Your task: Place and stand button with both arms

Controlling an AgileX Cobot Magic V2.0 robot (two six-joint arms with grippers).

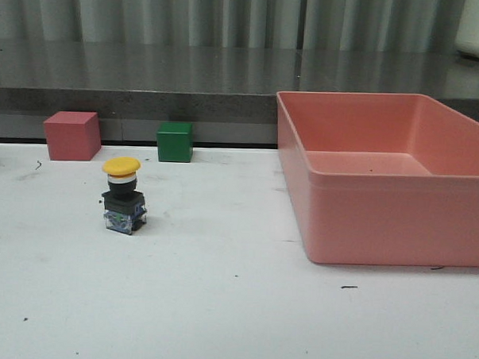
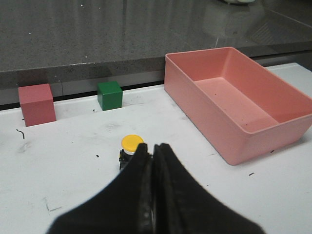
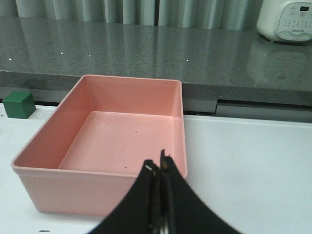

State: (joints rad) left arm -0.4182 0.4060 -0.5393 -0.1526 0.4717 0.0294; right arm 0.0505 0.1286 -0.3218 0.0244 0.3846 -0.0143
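The button stands upright on the white table, yellow cap on top, black collar and clear base block below. In the left wrist view the button shows partly behind my left gripper, whose jaws are shut with nothing between them, short of the button. My right gripper is shut and empty too, held in the air short of the pink bin. Neither arm appears in the front view.
A large pink bin fills the right side of the table, empty inside. A red cube and a green cube sit along the table's back edge, below a dark counter. A white appliance stands on that counter.
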